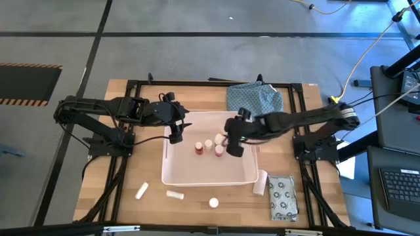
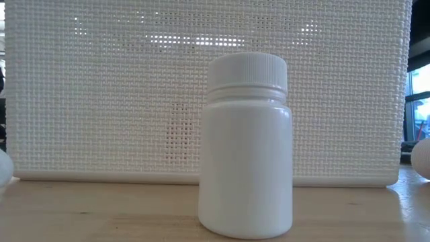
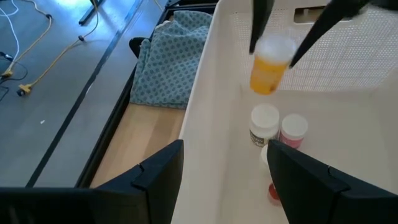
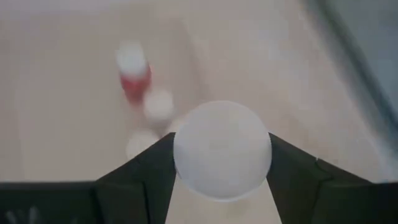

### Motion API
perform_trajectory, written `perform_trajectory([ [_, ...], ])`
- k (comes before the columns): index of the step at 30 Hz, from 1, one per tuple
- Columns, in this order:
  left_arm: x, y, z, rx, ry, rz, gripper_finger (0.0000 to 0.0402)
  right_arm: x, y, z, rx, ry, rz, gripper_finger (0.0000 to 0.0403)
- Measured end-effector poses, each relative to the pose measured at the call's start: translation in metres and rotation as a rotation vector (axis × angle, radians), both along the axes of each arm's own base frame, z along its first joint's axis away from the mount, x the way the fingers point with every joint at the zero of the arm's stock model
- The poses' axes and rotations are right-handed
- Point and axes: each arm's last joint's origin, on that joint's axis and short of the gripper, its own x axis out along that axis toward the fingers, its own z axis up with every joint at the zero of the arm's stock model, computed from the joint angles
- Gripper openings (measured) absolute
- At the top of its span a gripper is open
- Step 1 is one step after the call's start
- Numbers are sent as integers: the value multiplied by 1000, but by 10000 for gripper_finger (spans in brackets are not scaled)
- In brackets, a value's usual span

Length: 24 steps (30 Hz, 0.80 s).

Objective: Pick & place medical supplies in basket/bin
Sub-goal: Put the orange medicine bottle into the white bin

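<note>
Bottles (image 1: 209,145) crowd the tub (image 1: 177,176) under the bottle-holding right claw (image 1: 233,145).

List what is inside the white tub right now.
Inside the tub: a red bottle and three white-capped bottles. The right gripper holds an orange bottle above them, hiding the floor beneath.

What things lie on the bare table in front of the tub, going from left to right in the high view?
White tube → second white tube → small white bottle → a white item leaning at the tub corner → flat packet with ring print.
</note>
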Motion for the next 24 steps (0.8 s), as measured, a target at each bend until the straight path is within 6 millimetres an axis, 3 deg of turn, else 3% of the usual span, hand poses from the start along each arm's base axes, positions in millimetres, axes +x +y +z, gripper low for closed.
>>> perform_trajectory([
  [5, 0, 0, 0, 0, 3, 0, 224, 9, -10, -35, 108, 200, -43, 211],
  [13, 0, 0, -1, 0, 8, 0, 224, 27, -15, -75, 141, 327, -54, 211],
  [24, -4, 0, -4, -36, 43, 35, 224, 45, -23, -103, 210, 322, -109, 211],
])
